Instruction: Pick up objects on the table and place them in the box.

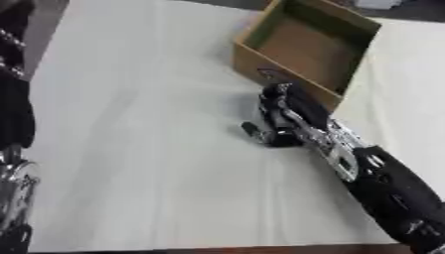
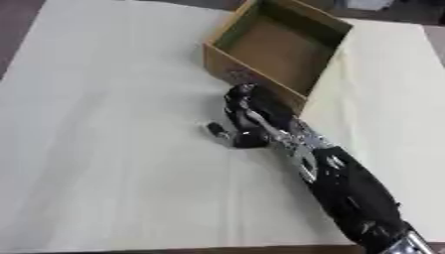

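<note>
An open cardboard box (image 1: 260, 62) stands at the back of the table, and its inside looks empty. My right hand (image 2: 252, 119) lies low over the white table just in front of the box's near wall. It is closed, with fingers curled and the thumb (image 2: 215, 130) sticking out to the left. I see nothing held in it, and whatever lies under the palm is hidden. My left arm (image 1: 13, 124) runs down the left edge of the left eye view; its hand cannot be made out. No loose object shows on the table.
A white cloth (image 1: 148, 149) covers the table, whose front edge runs along the bottom of the views. Dark floor shows past the table's far left corner. A pale object (image 2: 369, 4) sits beyond the box at the top edge.
</note>
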{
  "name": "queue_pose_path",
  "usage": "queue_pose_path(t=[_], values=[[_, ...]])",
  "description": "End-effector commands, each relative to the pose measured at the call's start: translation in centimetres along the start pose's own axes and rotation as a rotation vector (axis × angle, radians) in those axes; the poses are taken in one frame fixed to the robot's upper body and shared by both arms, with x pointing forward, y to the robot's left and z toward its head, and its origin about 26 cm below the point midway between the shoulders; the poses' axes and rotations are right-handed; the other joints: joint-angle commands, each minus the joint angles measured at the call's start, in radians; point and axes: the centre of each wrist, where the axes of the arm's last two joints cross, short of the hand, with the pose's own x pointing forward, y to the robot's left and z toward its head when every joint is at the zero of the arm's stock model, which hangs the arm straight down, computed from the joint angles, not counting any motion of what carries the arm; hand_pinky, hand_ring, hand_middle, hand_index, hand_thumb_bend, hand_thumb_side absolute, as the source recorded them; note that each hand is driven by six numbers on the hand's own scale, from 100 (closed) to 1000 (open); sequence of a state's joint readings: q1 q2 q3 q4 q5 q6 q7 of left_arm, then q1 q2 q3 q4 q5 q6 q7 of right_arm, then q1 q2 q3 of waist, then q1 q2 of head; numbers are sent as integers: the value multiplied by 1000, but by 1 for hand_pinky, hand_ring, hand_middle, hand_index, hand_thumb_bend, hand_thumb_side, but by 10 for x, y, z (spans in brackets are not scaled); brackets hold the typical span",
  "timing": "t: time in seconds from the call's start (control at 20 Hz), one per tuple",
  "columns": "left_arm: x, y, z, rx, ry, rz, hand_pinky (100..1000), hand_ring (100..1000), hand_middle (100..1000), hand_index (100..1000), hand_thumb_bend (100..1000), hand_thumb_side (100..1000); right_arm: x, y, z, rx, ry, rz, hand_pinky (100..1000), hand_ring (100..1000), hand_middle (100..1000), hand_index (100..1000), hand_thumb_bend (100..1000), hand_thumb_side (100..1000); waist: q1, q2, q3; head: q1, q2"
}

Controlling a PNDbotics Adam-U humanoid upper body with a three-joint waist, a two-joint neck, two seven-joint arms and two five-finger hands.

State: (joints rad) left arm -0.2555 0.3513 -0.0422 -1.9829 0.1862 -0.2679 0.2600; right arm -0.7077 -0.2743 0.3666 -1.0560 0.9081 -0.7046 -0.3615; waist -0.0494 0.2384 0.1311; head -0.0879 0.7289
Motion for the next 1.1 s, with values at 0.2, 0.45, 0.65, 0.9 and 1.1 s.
queue_pose_path(t=[0.2, 0.45, 0.65, 0.9, 1.1], values=[[5, -1, -3, -9, -18, 2, 1000, 856, 857, 879, 100, 1000, 12, -3, -10, -39, -49, -73, 100, 100, 100, 100, 294, 197, 9, -12, -3, -8, -6], [5, 0, -2, -9, -15, 0, 1000, 856, 857, 879, 100, 1000, 24, -18, -25, -44, -60, -58, 100, 100, 100, 100, 294, 199, 11, -17, -5, -7, -4], [5, 0, -1, -8, -13, 0, 1000, 856, 858, 879, 100, 1000, 34, -33, -38, -58, -48, -28, 100, 100, 100, 100, 308, 197, 12, -22, -8, -5, -2], [4, 2, 0, -4, -7, -3, 1000, 856, 858, 879, 100, 1000, 46, -53, -52, -67, -51, 13, 100, 100, 100, 100, 313, 199, 13, -33, -14, -3, 0], [4, 2, 1, -3, -2, -2, 1000, 856, 858, 879, 100, 1000, 53, -68, -62, -53, -49, 54, 100, 100, 100, 100, 319, 200, 15, -40, -18, -3, 4]])
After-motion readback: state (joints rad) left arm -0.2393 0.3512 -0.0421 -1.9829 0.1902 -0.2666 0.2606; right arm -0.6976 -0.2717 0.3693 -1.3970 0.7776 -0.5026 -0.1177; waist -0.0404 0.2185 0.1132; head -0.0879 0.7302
